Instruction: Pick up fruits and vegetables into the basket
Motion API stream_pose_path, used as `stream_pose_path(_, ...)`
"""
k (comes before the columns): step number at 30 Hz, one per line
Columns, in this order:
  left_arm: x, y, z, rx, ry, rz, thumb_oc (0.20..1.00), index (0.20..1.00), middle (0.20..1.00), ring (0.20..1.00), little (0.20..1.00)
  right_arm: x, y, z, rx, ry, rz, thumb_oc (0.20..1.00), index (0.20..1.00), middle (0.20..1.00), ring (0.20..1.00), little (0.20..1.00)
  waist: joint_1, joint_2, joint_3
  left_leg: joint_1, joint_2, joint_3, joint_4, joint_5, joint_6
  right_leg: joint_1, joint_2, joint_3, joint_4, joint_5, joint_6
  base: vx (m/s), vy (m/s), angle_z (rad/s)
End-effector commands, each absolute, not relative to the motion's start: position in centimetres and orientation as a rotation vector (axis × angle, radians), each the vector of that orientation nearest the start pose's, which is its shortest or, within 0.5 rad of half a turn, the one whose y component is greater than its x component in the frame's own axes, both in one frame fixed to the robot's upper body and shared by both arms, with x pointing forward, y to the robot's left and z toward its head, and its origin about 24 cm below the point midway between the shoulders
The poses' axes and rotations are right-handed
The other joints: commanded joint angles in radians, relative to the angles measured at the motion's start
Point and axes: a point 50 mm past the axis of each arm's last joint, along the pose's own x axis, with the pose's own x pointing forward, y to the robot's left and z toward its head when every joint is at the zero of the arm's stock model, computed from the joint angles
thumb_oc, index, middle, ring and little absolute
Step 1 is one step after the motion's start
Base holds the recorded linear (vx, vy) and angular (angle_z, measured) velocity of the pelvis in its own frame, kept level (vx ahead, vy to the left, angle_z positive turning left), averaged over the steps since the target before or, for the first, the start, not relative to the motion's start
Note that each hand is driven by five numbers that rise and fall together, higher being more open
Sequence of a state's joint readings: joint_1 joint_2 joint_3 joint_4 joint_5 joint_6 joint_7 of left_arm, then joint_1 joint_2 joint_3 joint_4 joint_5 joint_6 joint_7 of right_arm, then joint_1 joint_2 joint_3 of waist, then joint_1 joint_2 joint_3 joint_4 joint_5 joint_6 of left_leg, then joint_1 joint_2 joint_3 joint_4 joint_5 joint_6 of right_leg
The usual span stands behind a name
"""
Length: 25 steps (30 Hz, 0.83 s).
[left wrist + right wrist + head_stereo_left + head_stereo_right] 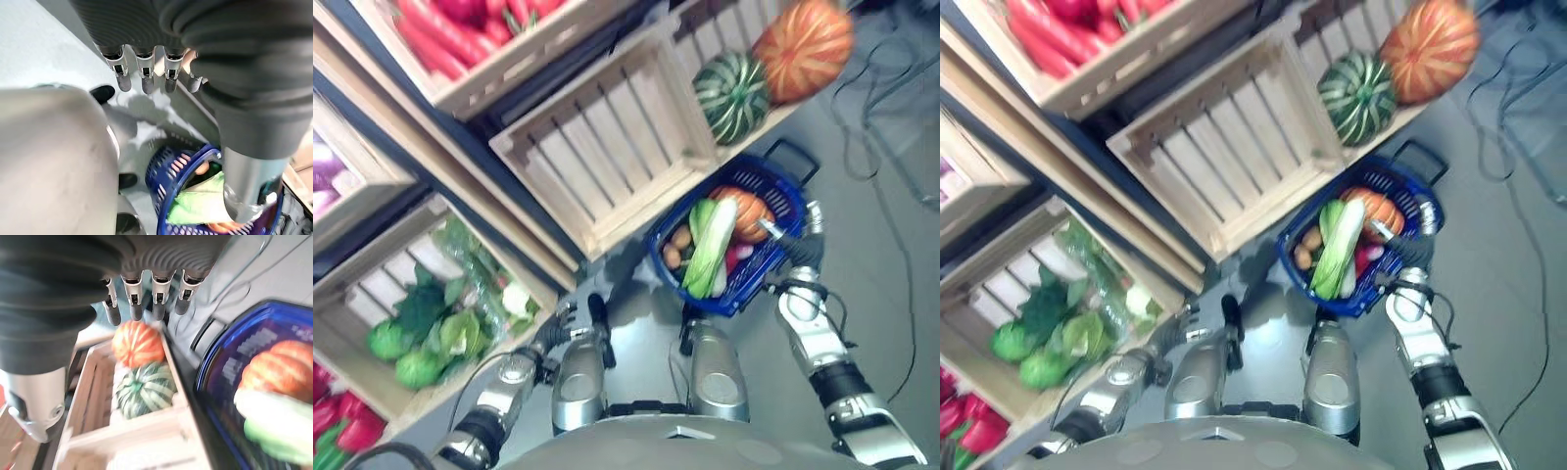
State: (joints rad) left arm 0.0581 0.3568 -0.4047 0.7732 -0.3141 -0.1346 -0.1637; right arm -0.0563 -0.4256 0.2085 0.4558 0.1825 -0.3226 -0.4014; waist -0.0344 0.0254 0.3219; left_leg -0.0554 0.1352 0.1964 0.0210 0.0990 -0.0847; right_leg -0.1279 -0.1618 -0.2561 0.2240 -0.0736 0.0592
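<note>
- The blue plastic mesh basket (pixel 781 188) stands on the grey floor to the right, just beside the near edge of the wooden crates. It already holds a pale green-and-white leafy vegetable (pixel 713 247), an orange striped pumpkin (pixel 744 211), some small brown round produce (pixel 677 247) and something red.
- The right robot hand (pixel 790 242) is at the basket's near right rim. In the right wrist view its fingers (pixel 133 301) hang straight and spread, pinching nothing.
- The left robot hand (pixel 551 331) hangs low on the left, near the wooden crate of green leafy vegetables (pixel 435 328). Its fingers (pixel 143 73) are straight and relaxed, with nothing in them.
- An empty slatted wooden crate (pixel 607 147) sits in the middle. To its far right, a green striped squash (pixel 732 95) and a second orange striped pumpkin (pixel 803 49) share a crate, and red peppers (pixel 460 29) fill a crate at far left.
- Risk, as a judgement: the basket looks well filled, so another large item could roll off the pile or tip it, because the tall leafy vegetable lies across the load.
- A reach for the round squash could let it slip, since its smooth, curved skin gives open fingers little purchase.
- The right robot hand close to the rim could knock the basket aside when it moves.
- No label, brand or writing can be read anywhere in these views.
</note>
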Motion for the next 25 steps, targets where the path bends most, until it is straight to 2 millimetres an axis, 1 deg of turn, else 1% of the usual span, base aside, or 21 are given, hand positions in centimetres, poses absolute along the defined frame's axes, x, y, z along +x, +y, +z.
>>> stream_pose_path(1,14.6,20.6,-12.4,0.114,0.813,-0.283,1.000,1.000,1.000,1.000,1.000,24.7,-20.6,-2.6,-0.378,0.206,-0.022,1.000,1.000,1.000,1.000,1.000,0.012,-0.039,-0.062,0.045,-0.016,0.019,0.046,-0.113,0.009,0.082,-0.037,0.012,-0.109,0.078,0.083,0.06,0.033,0.03)
stream_pose_path(3,14.3,20.5,-12.9,0.112,0.844,-0.288,1.000,1.000,1.000,1.000,1.000,23.4,-20.4,-5.5,-0.370,0.380,0.043,1.000,1.000,1.000,1.000,1.000,0.019,-0.043,-0.090,0.074,-0.019,0.020,0.017,-0.110,0.010,0.112,-0.035,0.003,-0.141,0.089,0.089,0.05,0.031,0.01)
stream_pose_path(4,14.1,20.4,-13.2,0.117,0.862,-0.289,1.000,1.000,1.000,1.000,1.000,22.7,-20.3,-6.6,-0.376,0.430,0.068,1.000,1.000,1.000,1.000,1.000,0.024,-0.044,-0.100,0.091,-0.020,0.019,0.004,-0.111,0.010,0.128,-0.034,-0.003,-0.151,0.089,0.090,0.01,0.023,0.06)
stream_pose_path(5,14.1,20.4,-13.4,0.113,0.878,-0.293,1.000,1.000,1.000,1.000,1.000,21.5,-20.2,-8.4,-0.341,0.557,0.106,1.000,1.000,1.000,1.000,1.000,0.030,-0.049,-0.116,0.098,-0.022,0.017,-0.009,-0.107,0.011,0.139,-0.032,-0.008,-0.168,0.097,0.091,0.00,0.018,0.07)
stream_pose_path(7,13.9,20.4,-13.8,0.097,0.915,-0.287,1.000,1.000,1.000,1.000,1.000,19.5,-19.7,-10.7,-0.272,0.709,0.173,1.000,1.000,1.000,1.000,1.000,0.039,-0.053,-0.136,0.121,-0.025,0.018,-0.031,-0.105,0.011,0.165,-0.029,-0.019,-0.191,0.102,0.091,-0.01,0.022,0.10)
stream_pose_path(9,13.6,20.3,-14.2,0.076,0.941,-0.285,1.000,1.000,1.000,1.000,1.000,17.8,-19.0,-12.3,-0.257,0.811,0.257,1.000,1.000,1.000,1.000,1.000,0.046,-0.053,-0.149,0.137,-0.026,0.023,-0.048,-0.102,0.012,0.185,-0.025,-0.032,-0.207,0.103,0.090,-0.01,0.025,0.10)
stream_pose_path(11,13.4,20.2,-14.4,0.066,0.964,-0.301,1.000,1.000,1.000,1.000,1.000,16.2,-18.7,-13.5,-0.235,0.907,0.300,1.000,1.000,1.000,1.000,1.000,0.055,-0.054,-0.158,0.147,-0.028,0.023,-0.056,-0.100,0.011,0.201,-0.020,-0.042,-0.217,0.103,0.087,-0.01,0.013,0.02)
stream_pose_path(14,12.8,19.9,-14.9,0.016,1.022,-0.297,1.000,1.000,1.000,1.000,1.000,14.5,-18.7,-14.7,-0.192,1.023,0.309,1.000,1.000,1.000,1.000,1.000,0.060,-0.053,-0.169,0.160,-0.036,0.023,-0.066,-0.101,0.012,0.219,-0.013,-0.052,-0.236,0.105,0.082,-0.02,0.045,0.08)
stream_pose_path(18,12.1,19.5,-15.5,-0.025,1.084,-0.284,1.000,1.000,1.000,1.000,1.000,11.9,-18.4,-15.9,-0.050,1.198,0.305,1.000,1.000,1.000,1.000,1.000,0.057,-0.049,-0.186,0.175,-0.042,0.029,-0.064,-0.111,0.017,0.236,-0.009,-0.058,-0.245,0.100,0.075,0.01,0.050,0.04)
stream_pose_path(19,12.0,19.5,-15.5,-0.034,1.094,-0.280,1.000,1.000,1.000,1.000,1.000,11.4,-18.4,-16.1,-0.016,1.222,0.295,1.000,1.000,1.000,1.000,1.000,0.056,-0.047,-0.188,0.177,-0.043,0.029,-0.062,-0.113,0.018,0.238,-0.009,-0.058,-0.244,0.098,0.073,0.03,0.049,-0.01)
stream_pose_path(20,11.7,19.4,-15.7,-0.057,1.118,-0.269,1.000,1.000,1.000,1.000,1.000,10.6,-18.6,-16.4,0.067,1.270,0.230,1.000,1.000,1.000,1.000,1.000,0.055,-0.044,-0.195,0.182,-0.046,0.028,-0.057,-0.118,0.022,0.245,-0.006,-0.058,-0.242,0.092,0.071,0.03,0.038,-0.02)
stream_pose_path(21,11.4,19.3,-15.8,-0.074,1.131,-0.264,1.000,1.000,1.000,1.000,1.000,10.4,-18.6,-16.4,0.091,1.285,0.208,1.000,1.000,1.000,1.000,1.000,0.053,-0.043,-0.199,0.187,-0.047,0.029,-0.058,-0.121,0.024,0.249,-0.005,-0.057,-0.242,0.089,0.070,0.04,0.035,-0.02)
stream_pose_path(25,10.3,19.0,-16.3,-0.139,1.209,-0.240,1.000,1.000,1.000,1.000,1.000,9.3,-19.0,-16.7,0.081,1.350,0.212,1.000,1.000,1.000,1.000,1.000,0.048,-0.037,-0.212,0.204,-0.052,0.031,-0.060,-0.129,0.032,0.262,0.000,-0.053,-0.238,0.079,0.064,0.01,0.007,0.00)
